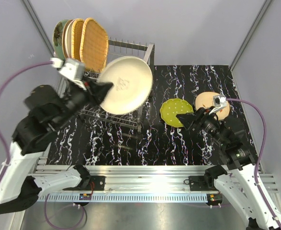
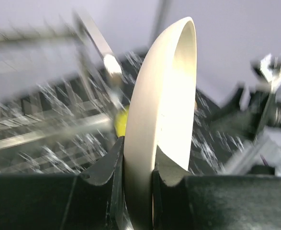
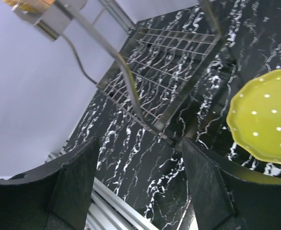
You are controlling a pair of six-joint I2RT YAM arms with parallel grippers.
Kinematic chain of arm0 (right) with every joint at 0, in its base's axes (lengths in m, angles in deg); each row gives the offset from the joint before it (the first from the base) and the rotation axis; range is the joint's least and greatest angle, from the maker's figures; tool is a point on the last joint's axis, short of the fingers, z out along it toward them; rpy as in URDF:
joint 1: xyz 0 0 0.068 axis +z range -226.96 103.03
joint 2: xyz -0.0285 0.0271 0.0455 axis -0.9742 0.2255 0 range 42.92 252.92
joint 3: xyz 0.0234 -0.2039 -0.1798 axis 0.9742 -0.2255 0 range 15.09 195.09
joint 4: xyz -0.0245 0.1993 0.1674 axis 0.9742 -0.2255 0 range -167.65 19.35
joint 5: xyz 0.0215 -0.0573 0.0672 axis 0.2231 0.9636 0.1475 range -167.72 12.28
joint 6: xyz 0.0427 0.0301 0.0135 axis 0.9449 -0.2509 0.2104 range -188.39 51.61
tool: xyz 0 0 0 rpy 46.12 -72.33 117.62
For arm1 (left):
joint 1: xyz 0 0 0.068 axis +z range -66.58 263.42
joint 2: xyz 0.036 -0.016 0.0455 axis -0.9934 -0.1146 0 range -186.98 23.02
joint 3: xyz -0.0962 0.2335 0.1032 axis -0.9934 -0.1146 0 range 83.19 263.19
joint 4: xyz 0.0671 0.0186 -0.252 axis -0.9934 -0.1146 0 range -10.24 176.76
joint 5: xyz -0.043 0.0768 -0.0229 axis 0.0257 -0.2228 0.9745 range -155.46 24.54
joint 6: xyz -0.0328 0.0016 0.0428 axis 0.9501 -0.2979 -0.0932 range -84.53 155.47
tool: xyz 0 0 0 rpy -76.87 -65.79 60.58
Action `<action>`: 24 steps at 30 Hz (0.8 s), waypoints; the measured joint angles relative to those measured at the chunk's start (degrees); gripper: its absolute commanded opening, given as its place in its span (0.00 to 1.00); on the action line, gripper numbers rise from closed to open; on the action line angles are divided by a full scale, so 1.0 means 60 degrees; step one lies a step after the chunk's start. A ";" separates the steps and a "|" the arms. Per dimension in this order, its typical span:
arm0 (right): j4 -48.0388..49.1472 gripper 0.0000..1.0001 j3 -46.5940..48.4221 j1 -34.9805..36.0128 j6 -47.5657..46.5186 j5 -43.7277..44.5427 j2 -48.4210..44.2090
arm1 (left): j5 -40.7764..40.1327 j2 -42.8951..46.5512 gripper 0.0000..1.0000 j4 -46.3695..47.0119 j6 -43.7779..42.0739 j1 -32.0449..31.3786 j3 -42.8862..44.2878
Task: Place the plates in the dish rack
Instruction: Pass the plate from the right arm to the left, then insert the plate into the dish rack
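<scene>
Near edge: aluminium rail carrying both arm bases. Beyond it lies the black, white-veined tabletop.

Dish rack: silver wire frame at the far left of the tabletop, upright prongs along the top. The right wrist view catches its lower grid and one leg.

Plates already in the rack stand on edge at the far-left end of the top tier. Two orange wicker plates are on the right of the row, with a pale plate and a green plate to their left.

Left claw: raised over the rack's near side, pinching the rim of the cream plate. The plate hangs in the air, tilted, its patterned upper face facing the overhead camera, over the right half of the rack. In the left wrist view the fingers press on both faces of the rim and the plate shows edge-on; the background is blurred.

Right claw: well above the tabletop, right of centre, spread wide, with nothing between the fingers.

Lime dotted plate: flat on the tabletop, just left of the right claw and apart from the rack.

Pinkish plate: flat, just right of the lime one and partly covered by the right wrist. I cannot tell whether the two rims touch.
</scene>
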 measured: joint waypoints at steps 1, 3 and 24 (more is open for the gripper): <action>-0.0120 0.74 0.0000 0.0000 -0.0058 0.0175 0.0004 | -0.0481 0.0004 0.00 0.0018 -0.0248 0.0000 0.0484; -0.0211 0.74 -0.0011 -0.0004 -0.0142 0.0390 0.0007 | -0.1428 0.0051 0.00 0.0149 -0.0739 0.0004 0.1078; -0.0160 0.70 -0.0219 -0.0007 -0.0656 0.0834 0.1599 | -0.5151 -0.3413 0.00 0.3311 -0.5089 0.1155 0.1920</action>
